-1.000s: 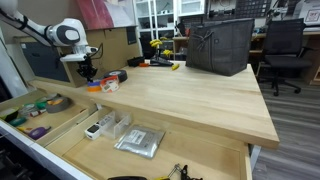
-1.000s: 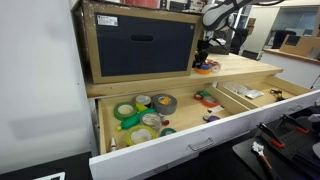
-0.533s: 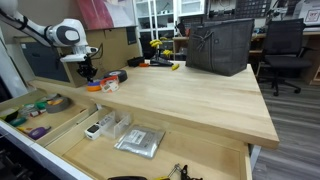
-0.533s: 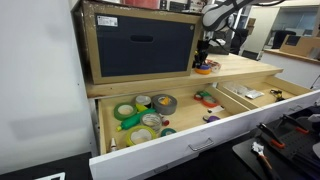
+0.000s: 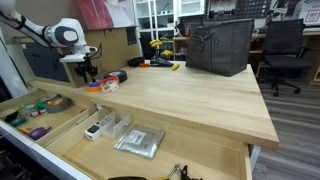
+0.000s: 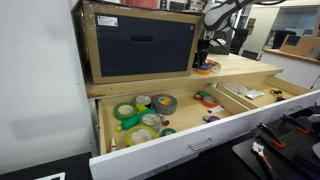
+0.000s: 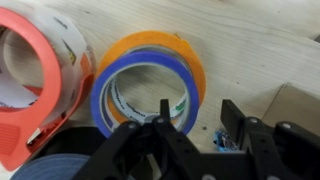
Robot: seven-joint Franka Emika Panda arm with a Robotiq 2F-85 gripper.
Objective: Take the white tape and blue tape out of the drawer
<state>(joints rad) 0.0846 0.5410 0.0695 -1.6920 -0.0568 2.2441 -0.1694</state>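
Clearly out of the drawer (image 6: 185, 147), the blue tape (image 7: 103, 95) lies flat on the light-wood table (image 7: 250, 50), stacked on a slightly wider orange roll (image 7: 150, 42) whose rim shows only part of the way round it. Just to its left in the wrist view sits a red-orange ring (image 7: 40, 60) with white inside it; whether that is the white tape cannot be told.

The gripper (image 7: 198, 118) hangs right over the stack with the jaws parted. One thin black tip stands inside the blue roll's hole and the other outside it, so the roll's near wall lies between them without either clearly touching it.

In both exterior views the arm (image 5: 35, 32) reaches in from above and bends down at the wrist, so the gripper (image 5: 88, 72) points straight down near the front edge of the table (image 5: 190, 95). From there the stack is an orange patch (image 6: 205, 68) under the gripper (image 6: 204, 58), and the blue shows on top. Both exterior views show the drawer pulled wide open below, with several green, grey and pale rolls (image 6: 140, 115) in its end compartment.
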